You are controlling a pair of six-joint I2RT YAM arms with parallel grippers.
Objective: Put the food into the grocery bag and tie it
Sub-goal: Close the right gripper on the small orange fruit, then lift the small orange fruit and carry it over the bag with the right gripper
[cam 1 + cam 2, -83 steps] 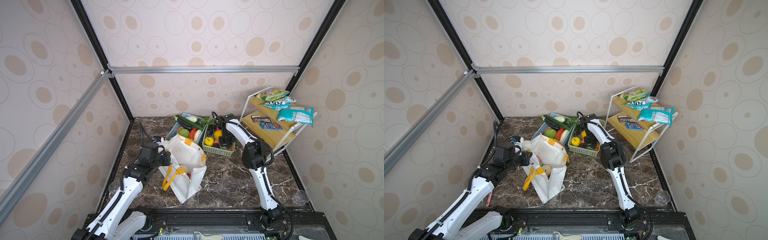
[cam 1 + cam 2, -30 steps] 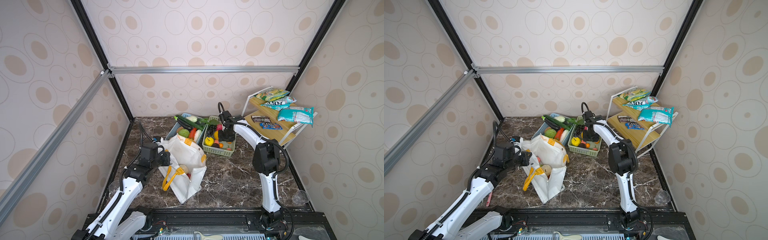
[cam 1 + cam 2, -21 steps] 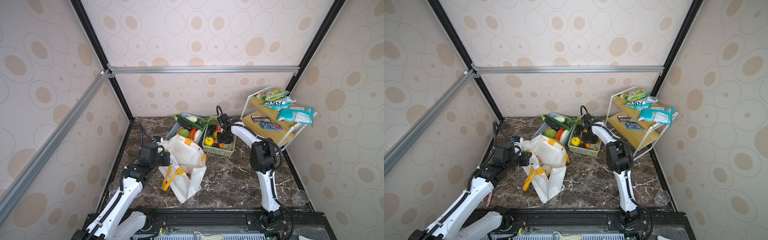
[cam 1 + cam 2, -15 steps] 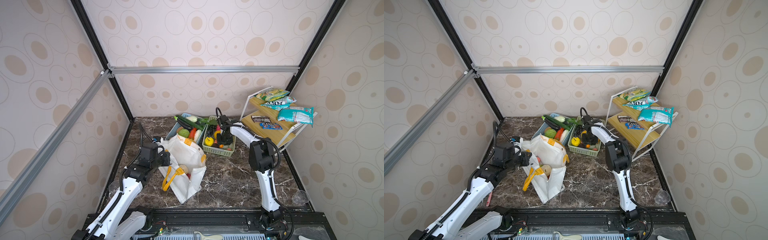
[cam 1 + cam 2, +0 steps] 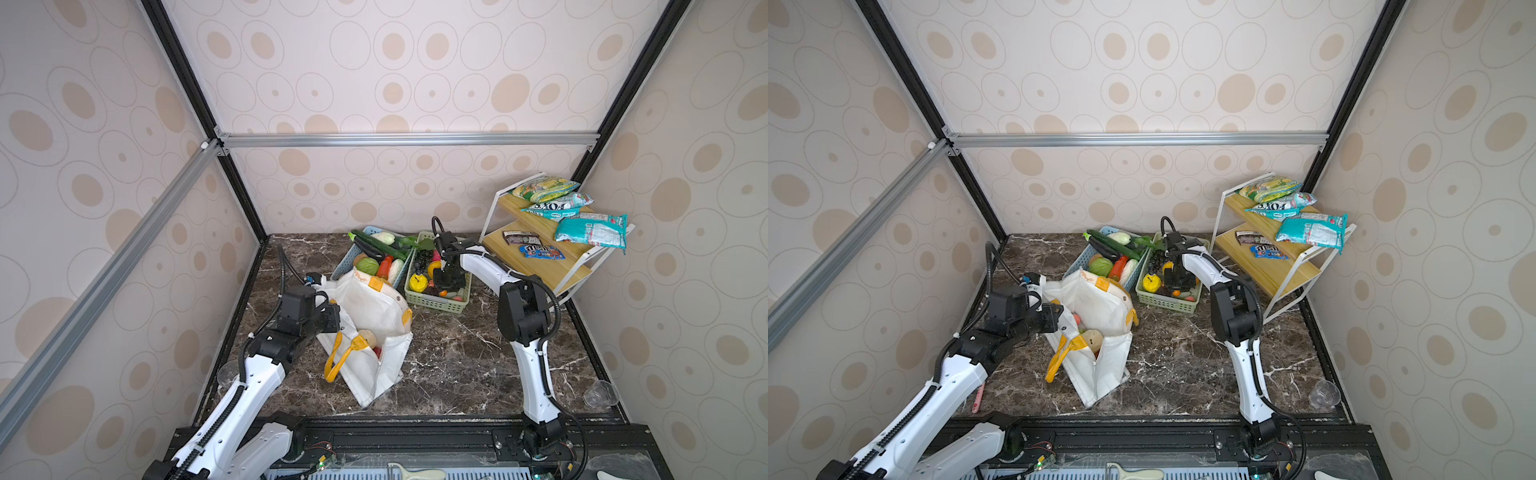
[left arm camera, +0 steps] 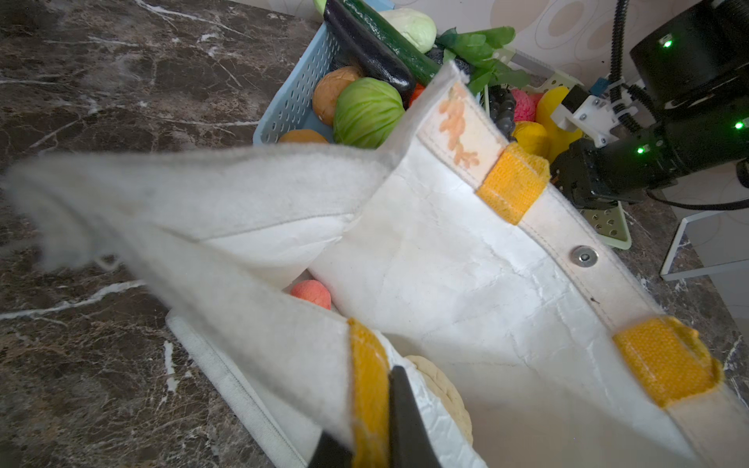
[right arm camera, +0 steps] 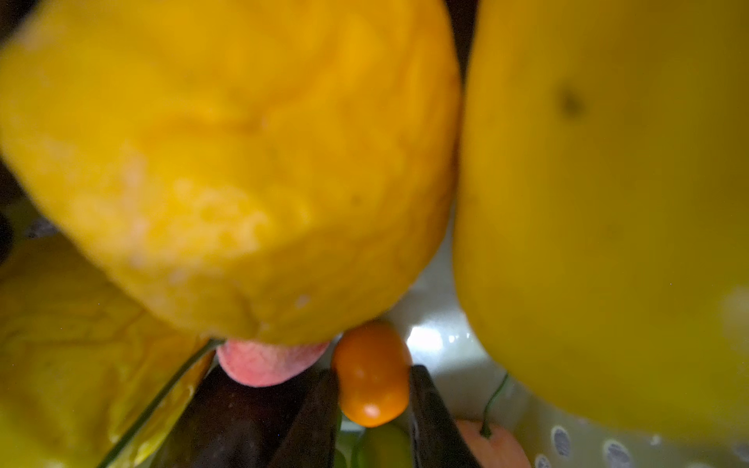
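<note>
Fruit between fingers is the relation that matters here. In the right wrist view the small orange fruit point(image 7: 371, 372) sits low in the frame, just right of centre, inside the right gripper point(image 7: 375, 377). One dark finger lies against each of its flanks, so we read it as pinched across its short width. Its long axis runs up and down the frame, along the fingers. Above it, a ridged yellow fruit point(image 7: 227, 162) and a smooth yellow fruit point(image 7: 608, 202) fill most of the frame, so we judge the way out is tight.

In a top view the right gripper point(image 5: 446, 282) is down in the green basket point(image 5: 440, 305), right of centre. The grocery bag point(image 5: 374, 307) stands just beside the basket, to its lower left. The right arm is plainly the nearer one to the fruit.

The left gripper point(image 6: 369, 437), at the bottom edge of the left wrist view, is pressed onto the yellow strap point(image 6: 367, 385) on the bag's rim, holding the mouth open. We think the carry runs from the basket towards the lower left, over the near rim.
</note>
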